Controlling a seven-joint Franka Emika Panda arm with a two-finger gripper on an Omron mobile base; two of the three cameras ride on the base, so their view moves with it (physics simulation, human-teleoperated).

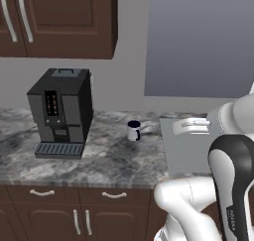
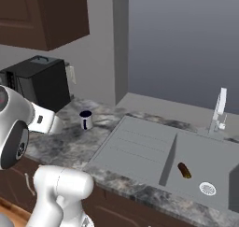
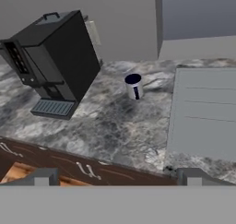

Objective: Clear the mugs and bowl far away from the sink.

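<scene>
Left base view: my white mug (image 1: 133,131) with the navy rim stands on the marble counter (image 1: 109,158) between the coffee machine (image 1: 62,113) and the sink (image 1: 186,148).

Right base view: it sits just beside the draining board, with a dark brown object (image 2: 184,170) lying in the basin near the drain.

Hand view: my claw (image 3: 117,176) hangs fully spread and empty at the counter's front edge, the mug well ahead of it. A hurried reach, I judge, could tip the mug toward the sink.
</scene>
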